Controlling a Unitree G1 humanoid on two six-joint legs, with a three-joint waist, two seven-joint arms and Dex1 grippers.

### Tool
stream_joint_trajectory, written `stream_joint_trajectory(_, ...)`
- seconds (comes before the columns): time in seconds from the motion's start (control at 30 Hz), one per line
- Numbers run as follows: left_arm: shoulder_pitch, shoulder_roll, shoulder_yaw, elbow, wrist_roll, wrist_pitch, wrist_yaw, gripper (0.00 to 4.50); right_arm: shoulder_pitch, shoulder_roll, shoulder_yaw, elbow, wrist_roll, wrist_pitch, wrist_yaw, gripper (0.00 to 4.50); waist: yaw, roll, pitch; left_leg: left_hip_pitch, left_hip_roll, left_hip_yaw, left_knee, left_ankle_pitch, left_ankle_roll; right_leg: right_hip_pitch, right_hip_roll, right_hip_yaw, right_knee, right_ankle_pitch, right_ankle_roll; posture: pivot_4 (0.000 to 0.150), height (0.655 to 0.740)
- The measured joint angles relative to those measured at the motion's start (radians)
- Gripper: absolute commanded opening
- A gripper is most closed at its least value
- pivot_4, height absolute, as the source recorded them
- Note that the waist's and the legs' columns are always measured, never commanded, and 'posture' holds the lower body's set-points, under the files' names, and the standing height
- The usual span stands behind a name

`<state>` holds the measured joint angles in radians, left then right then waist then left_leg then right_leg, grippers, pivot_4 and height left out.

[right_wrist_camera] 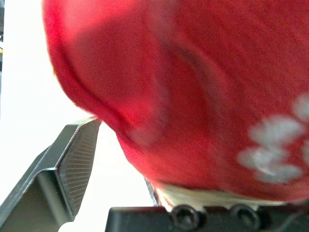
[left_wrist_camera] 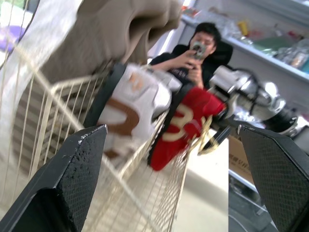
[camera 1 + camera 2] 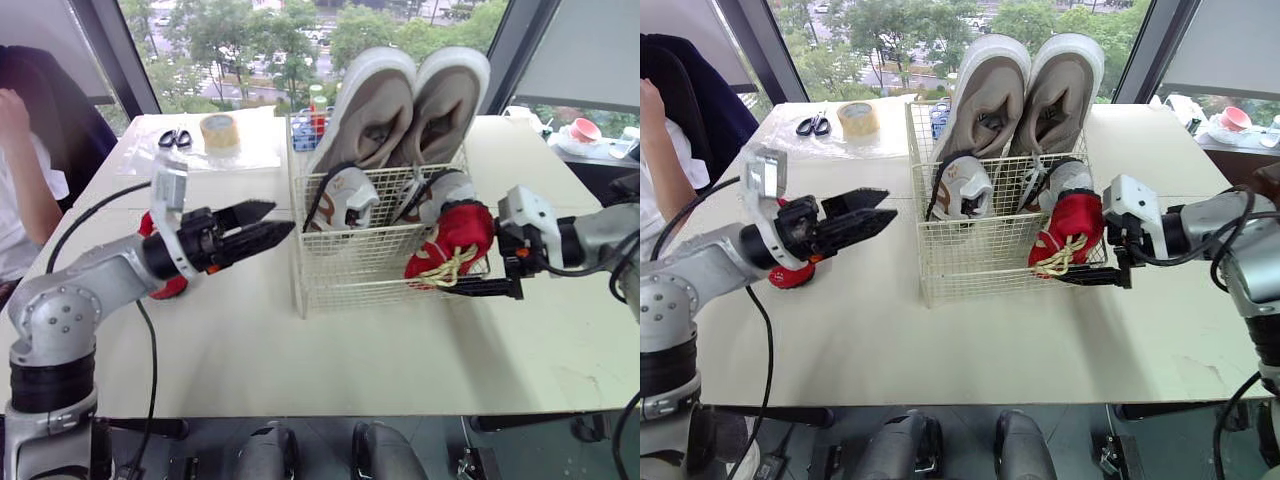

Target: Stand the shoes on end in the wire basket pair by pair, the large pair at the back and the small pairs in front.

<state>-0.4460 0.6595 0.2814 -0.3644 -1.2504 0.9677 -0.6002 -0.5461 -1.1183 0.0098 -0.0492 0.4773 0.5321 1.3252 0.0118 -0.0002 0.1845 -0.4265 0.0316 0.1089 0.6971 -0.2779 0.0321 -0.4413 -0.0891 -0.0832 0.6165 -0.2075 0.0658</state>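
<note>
Between the fingers of the right pincer (image 3: 1078, 265), letting go of the red shoe (image 3: 1072, 225) at the corner of the wire basket (image 3: 970, 262) just ahead, midway through placing a small pair; next, lowering it inside upright, with the left pincer (image 3: 885, 205) spread

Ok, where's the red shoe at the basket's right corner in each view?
Left eye view: red shoe, right of centre, at the front right corner of the wire basket.
Right eye view: the shoe just right of centre.
Left wrist view: the shoe beside the white shoe.
Right wrist view: the shoe close up.
Shared landmark: the wire basket.
</note>
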Motion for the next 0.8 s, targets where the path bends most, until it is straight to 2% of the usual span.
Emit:
stream_joint_trajectory(0.27,0.101,0.032,0.011,-0.083,0.023,-0.014,0.041,4.5,0.087,-0.145,-0.193,-0.076,-0.002,0.035,0.0,4.45,0.002,0.0,0.0,0.0,0.0,0.0,0.0,-0.002,0.002,0.0,-0.001,0.0,0.0,-0.001,-0.001,0.15,0.74)
stream_joint_trajectory(0.43,0.12,0.035,0.034,-0.09,0.073,-0.044,0.133,4.5,0.112,-0.282,-0.272,-0.007,-0.047,-0.011,0.051,4.45,0.0,0.0,0.0,0.0,0.0,0.0,-0.001,-0.002,0.003,-0.001,-0.003,0.0,-0.001,-0.001,-0.001,0.15,0.74)
stream_joint_trajectory(0.5,0.119,0.035,0.055,-0.09,0.084,-0.048,0.191,4.5,0.023,-0.314,-0.259,0.066,-0.058,-0.042,0.068,4.45,-0.003,0.001,0.0,0.0,0.0,0.0,-0.001,-0.002,0.002,-0.002,-0.004,0.0,-0.001,0.0,-0.002,0.15,0.74)
stream_joint_trajectory(0.6,0.088,0.039,0.069,-0.079,0.114,-0.047,0.299,4.5,-0.213,-0.303,-0.196,0.116,-0.038,-0.047,0.099,4.45,-0.01,0.002,0.001,0.0,0.0,0.0,-0.003,-0.002,0.002,-0.003,-0.004,0.0,-0.001,0.0,-0.002,0.15,0.74)
stream_joint_trajectory(0.67,0.035,0.064,0.073,-0.033,0.159,-0.013,0.404,4.5,-0.354,-0.227,-0.15,0.086,0.018,0.004,0.127,4.45,-0.017,0.0,0.001,0.001,0.001,-0.001,-0.004,-0.001,0.001,-0.002,-0.002,0.0,-0.001,0.0,-0.003,0.15,0.74)
stream_joint_trajectory(0.8,-0.059,0.125,0.09,0.092,0.271,0.077,0.597,4.5,-0.423,-0.075,-0.058,-0.046,0.141,0.134,0.149,4.45,-0.023,-0.001,0.001,0.0,0.0,-0.001,-0.007,0.0,0.0,-0.003,0.0,-0.001,-0.001,0.002,0.001,0.15,0.74)
